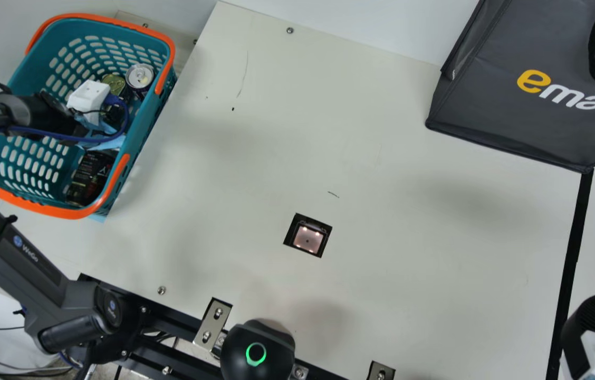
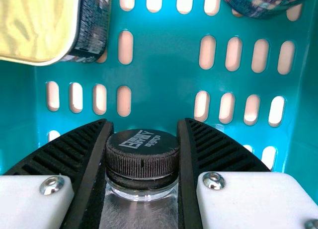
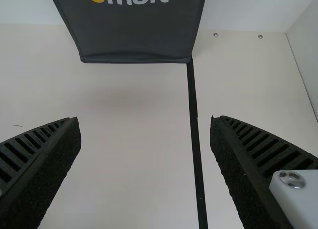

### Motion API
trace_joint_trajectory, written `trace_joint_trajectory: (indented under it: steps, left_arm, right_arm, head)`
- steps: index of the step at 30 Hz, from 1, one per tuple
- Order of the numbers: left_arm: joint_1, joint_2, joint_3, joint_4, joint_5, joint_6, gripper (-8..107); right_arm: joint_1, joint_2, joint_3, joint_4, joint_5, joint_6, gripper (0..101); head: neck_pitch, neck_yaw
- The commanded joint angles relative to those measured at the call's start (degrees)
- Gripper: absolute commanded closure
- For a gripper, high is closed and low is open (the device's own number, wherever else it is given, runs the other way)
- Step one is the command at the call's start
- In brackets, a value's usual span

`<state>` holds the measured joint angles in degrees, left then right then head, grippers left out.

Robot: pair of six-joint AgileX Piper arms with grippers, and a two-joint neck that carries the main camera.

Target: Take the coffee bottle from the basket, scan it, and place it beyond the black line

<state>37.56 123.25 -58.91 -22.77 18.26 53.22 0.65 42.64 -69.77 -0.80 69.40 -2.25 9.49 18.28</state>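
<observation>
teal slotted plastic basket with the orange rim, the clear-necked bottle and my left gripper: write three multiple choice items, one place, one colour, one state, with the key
1. Where is the basket in the main view?
A. bottom right
B. centre
C. upper left

2. What colour is the ridged cap of the bottle?
A. black
B. red
C. white

3. How does the left gripper stand?
A. wide open
B. closed on the bottle
C. shut on nothing

Key:
1 C, since the main view has it in that corner region
2 A, as the left wrist view shows a black cap with pale print
3 B, because its fingers press against both sides there
</observation>
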Motion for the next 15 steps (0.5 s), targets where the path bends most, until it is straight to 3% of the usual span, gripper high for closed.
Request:
trace_joint_trajectory:
  steps: [1, 15]
  left_arm:
    - [0.2, -0.6, -0.1, -0.3, 0.3, 0.1, 89]
    - [1.0, -7.9, 0.1, -4.3, 3.5, 3.5, 89]
  right_arm:
    - [0.0, 0.0, 0.0, 0.0, 0.0, 0.0, 10]
    - [0.0, 0.0, 0.0, 0.0, 0.1, 0.0, 10]
  head:
    - [-1.6, 0.1]
    - [-1.6, 0.1]
